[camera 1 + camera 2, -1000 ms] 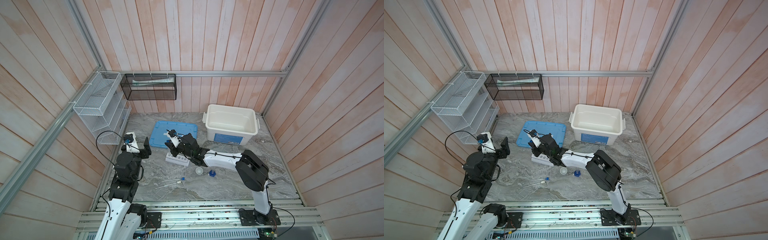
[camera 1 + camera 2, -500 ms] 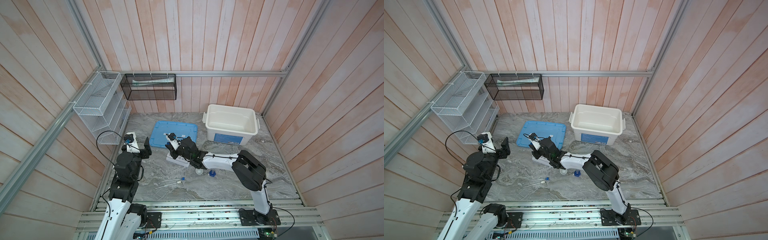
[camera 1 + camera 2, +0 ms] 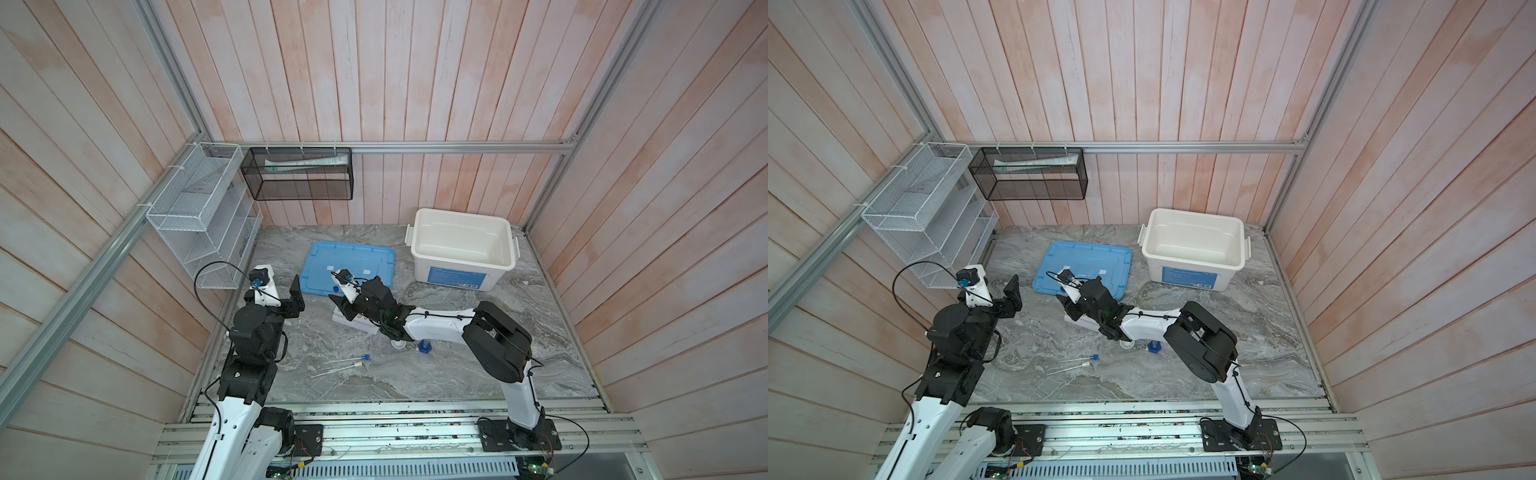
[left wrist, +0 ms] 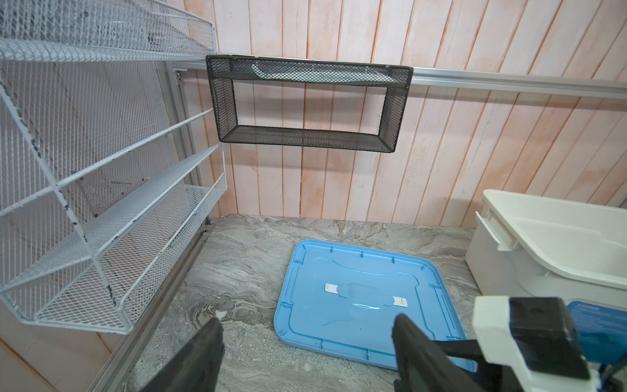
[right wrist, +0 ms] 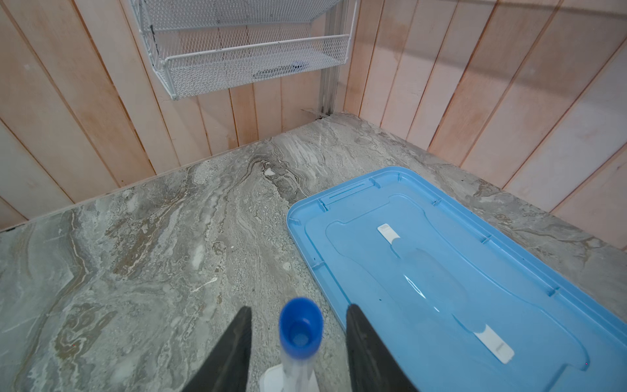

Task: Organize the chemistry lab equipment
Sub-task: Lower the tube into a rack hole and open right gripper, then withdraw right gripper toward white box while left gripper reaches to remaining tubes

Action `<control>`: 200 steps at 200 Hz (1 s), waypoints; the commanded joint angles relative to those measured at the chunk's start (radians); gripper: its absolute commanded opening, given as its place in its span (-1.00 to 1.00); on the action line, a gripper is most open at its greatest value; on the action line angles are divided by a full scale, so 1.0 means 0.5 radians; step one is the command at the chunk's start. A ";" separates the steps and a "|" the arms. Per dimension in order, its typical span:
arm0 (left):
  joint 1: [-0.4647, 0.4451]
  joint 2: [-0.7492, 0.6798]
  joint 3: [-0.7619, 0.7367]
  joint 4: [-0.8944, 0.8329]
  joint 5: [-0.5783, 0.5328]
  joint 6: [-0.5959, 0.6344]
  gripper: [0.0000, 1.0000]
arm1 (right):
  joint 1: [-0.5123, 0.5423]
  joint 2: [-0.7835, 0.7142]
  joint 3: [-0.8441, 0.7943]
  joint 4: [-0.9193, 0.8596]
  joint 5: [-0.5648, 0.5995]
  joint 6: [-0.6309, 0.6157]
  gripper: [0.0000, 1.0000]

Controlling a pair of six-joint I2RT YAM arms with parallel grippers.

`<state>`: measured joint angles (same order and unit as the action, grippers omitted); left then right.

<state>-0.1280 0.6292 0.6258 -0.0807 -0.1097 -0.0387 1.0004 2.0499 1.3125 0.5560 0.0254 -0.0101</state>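
Blue label on white bin: print too small to read. No other text.

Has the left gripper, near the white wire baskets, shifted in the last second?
No. In both top views the left gripper stays open just off the blue lid's near left corner, where it was a second ago.

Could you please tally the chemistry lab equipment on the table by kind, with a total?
Test tubes: 3 (upright blue-capped tube, loose blue-capped tube, white-capped tube)
White rack: 1
White dish: 1
Blue hexagonal-based piece: 1
Total: 6
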 commanded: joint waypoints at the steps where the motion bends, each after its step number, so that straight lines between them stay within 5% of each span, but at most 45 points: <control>1: -0.039 0.013 0.122 -0.057 0.216 0.131 0.52 | 0.009 -0.245 -0.066 -0.054 0.117 -0.063 0.04; 48: -0.311 0.195 0.378 -0.456 0.711 0.460 0.45 | -0.137 -0.930 -0.226 -0.423 0.078 0.077 0.09; 102: -0.831 0.417 0.330 -0.900 0.652 0.878 0.36 | -0.342 -1.786 -0.807 -0.610 0.270 0.164 0.09; 153: -0.902 0.594 0.137 -0.875 0.640 0.967 0.12 | -0.532 -2.255 -1.082 -0.758 0.346 0.193 0.09; 200: -1.047 0.903 0.127 -1.008 0.372 1.112 -0.09 | -0.720 -2.365 -1.203 -0.735 0.167 0.240 0.09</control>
<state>-0.6182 1.0241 0.6971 -0.5243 0.1631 0.4522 0.6731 0.8810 0.7437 0.2008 0.1566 0.0837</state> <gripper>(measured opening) 0.481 0.543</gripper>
